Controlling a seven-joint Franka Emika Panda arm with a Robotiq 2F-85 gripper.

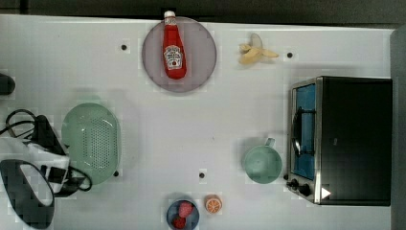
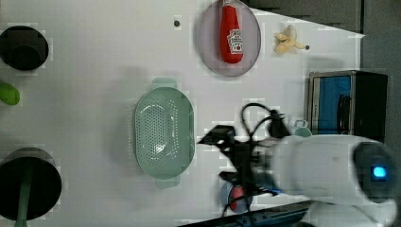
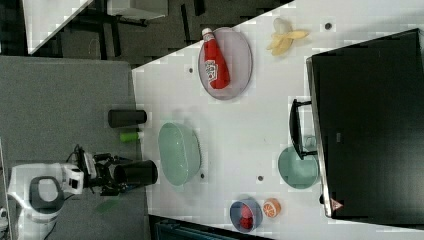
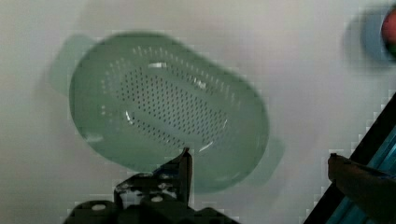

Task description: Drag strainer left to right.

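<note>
The robot's claw (image 4: pixel 259 156) hangs released, its two fingers spread wide apart and holding nothing; in the wrist view one dark finger (image 4: pixel 184 170) points toward the near rim of the strainer and the other sits well off to the side. The strainer (image 1: pixel 92 143), a pale mint-green oval colander dotted with small holes, rests open side up on the white surface (image 1: pixel 201 120), just beside the claw but not touched by it as far as the frames show. In the top view the claw and its cables crowd the strainer's left edge. Judging by this, the drag has not begun: the strainer lies at the top view's left end of the surface, well apart from the mint-green mug (image 1: pixel 262 163) and the toaster oven (image 1: pixel 342 139) at the far end. Beyond the strainer stand a grey-purple plate (image 1: pixel 201 52) carrying a ketchup bottle (image 1: pixel 174 48), a peeled banana (image 1: pixel 256 50), a small blue bowl of red fruit (image 1: pixel 183 214) and an orange half (image 1: pixel 213 204). What remains is to engage the rim and pull the strainer across toward the mug's side.
</note>
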